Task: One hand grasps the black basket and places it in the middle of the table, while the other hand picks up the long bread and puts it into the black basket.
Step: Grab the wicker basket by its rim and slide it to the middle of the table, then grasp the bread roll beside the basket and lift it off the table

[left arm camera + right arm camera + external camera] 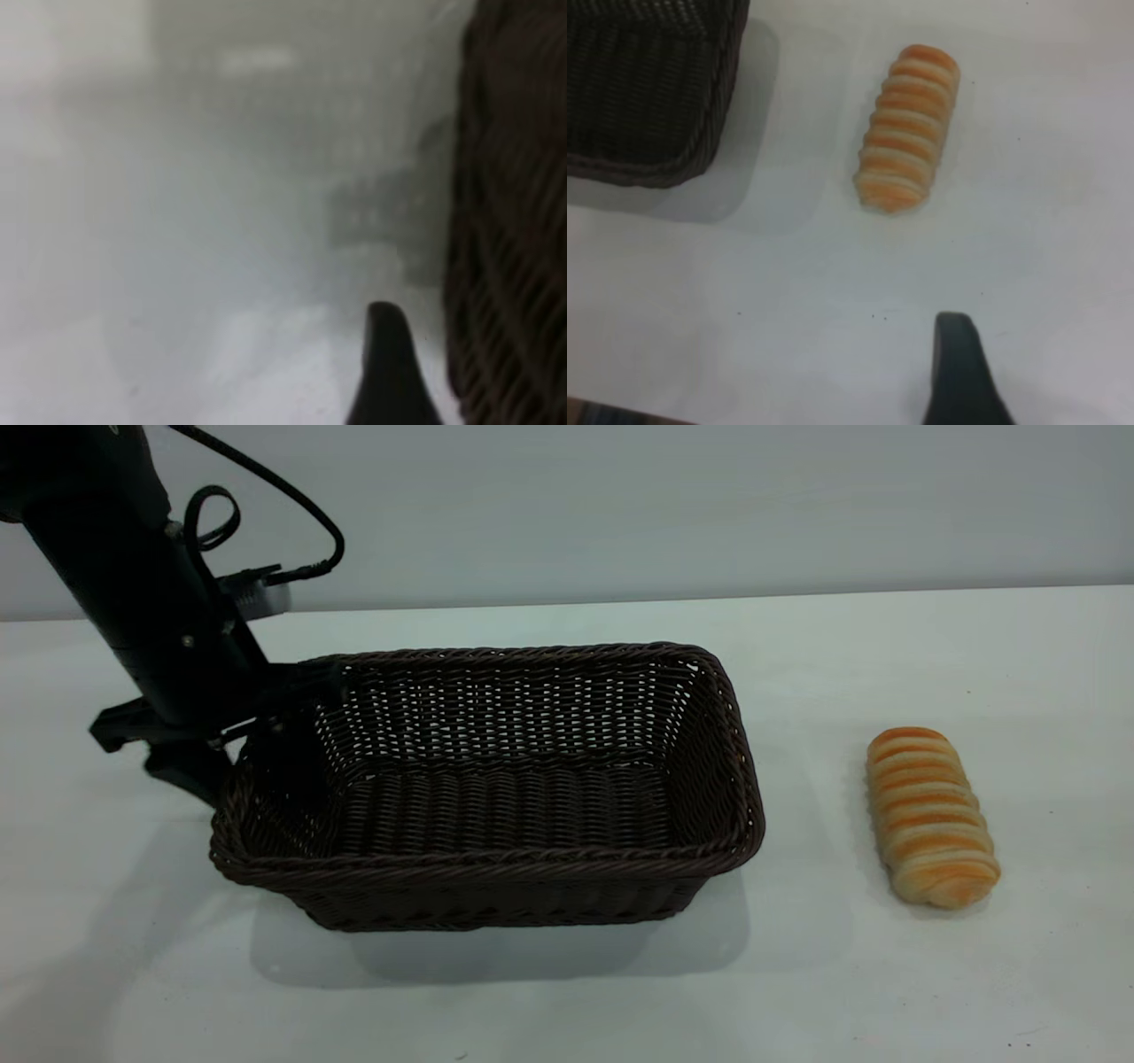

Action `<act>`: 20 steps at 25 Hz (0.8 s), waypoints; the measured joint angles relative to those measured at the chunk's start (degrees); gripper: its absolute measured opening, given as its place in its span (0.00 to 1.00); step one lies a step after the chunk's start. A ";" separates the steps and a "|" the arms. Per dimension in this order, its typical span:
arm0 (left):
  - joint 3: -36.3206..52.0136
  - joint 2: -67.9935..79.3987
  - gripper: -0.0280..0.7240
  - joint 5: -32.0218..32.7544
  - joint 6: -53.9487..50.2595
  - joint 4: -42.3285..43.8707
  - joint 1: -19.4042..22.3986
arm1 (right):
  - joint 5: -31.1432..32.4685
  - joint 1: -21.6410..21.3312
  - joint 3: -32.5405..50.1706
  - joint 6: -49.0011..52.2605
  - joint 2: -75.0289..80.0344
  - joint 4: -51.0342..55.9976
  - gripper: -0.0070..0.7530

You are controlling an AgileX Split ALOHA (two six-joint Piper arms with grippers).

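The black basket (496,788) stands on the white table (567,992), left of centre, and holds nothing. My left gripper (235,766) straddles the basket's left wall, one finger outside and one inside. In the left wrist view, one finger (390,372) stands a small gap away from the woven wall (514,221), so the gripper is open. The long bread (930,817) lies on the table right of the basket. In the right wrist view, the bread (908,126) lies beyond my right gripper (1059,381), which hovers open above bare table with one finger (961,372) showing.
A corner of the basket (647,88) shows in the right wrist view beside the bread. The left arm's cable (266,514) loops above the basket's back left corner. A pale wall runs behind the table.
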 joint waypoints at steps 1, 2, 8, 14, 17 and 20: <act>0.00 -0.76 0.81 0.64 -1.13 1.73 0.00 | 0.00 0.00 0.00 0.00 0.00 0.00 0.62; 0.00 -1.97 0.82 1.17 -2.48 3.61 0.00 | 0.00 0.00 0.00 0.00 0.00 0.00 0.62; 0.00 -14.44 0.77 4.23 -7.16 11.41 0.00 | -1.31 0.00 0.00 -3.53 3.83 5.60 0.62; 0.00 -27.88 0.70 6.99 -7.22 11.75 0.04 | -8.55 0.00 -0.11 -15.91 18.55 20.16 0.62; 0.00 -32.99 0.67 8.11 -7.22 11.75 0.04 | -13.65 0.00 -1.22 -20.34 27.54 25.62 0.62; 0.00 -37.33 0.64 9.38 -7.22 11.69 0.04 | -17.16 1.04 -4.86 -24.04 38.41 30.20 0.62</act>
